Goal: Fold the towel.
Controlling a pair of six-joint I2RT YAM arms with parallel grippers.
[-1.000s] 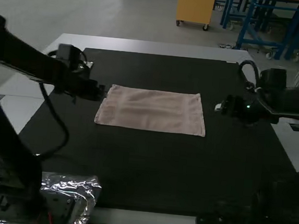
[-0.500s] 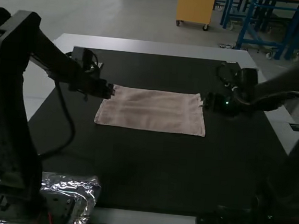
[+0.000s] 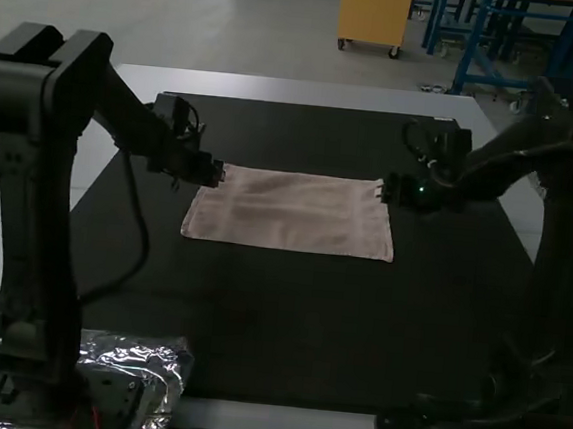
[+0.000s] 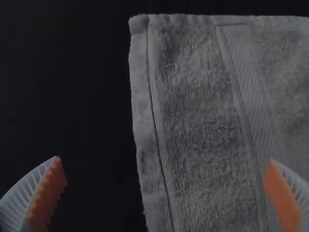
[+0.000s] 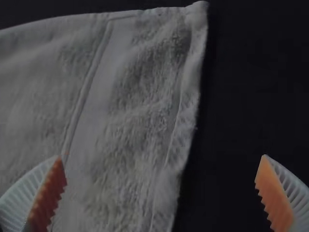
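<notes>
**Pink towel laid flat, both grippers parted at its short sides**

High view. Towel spread as a smooth oblong, long sides running across the black mat; whether it is one layer or more cannot be told. Left gripper stands at one far corner, right gripper at the other. The step in hand is judged to be the approach to a first grasp, with the fold yet to be made.

Left wrist view. Jaws released, grasping nothing: one orange pad lies over the towel, its opposite over bare mat, with the stitched hem between them.

Right wrist view. Jaws likewise released and empty, the fingers set wide to either side of the towel's slightly wavy edge. The next move calls for both grippers to lower, close on the short sides together, then carry the far long side towards the near one. Uneven grips would probably skew the fold.
</notes>
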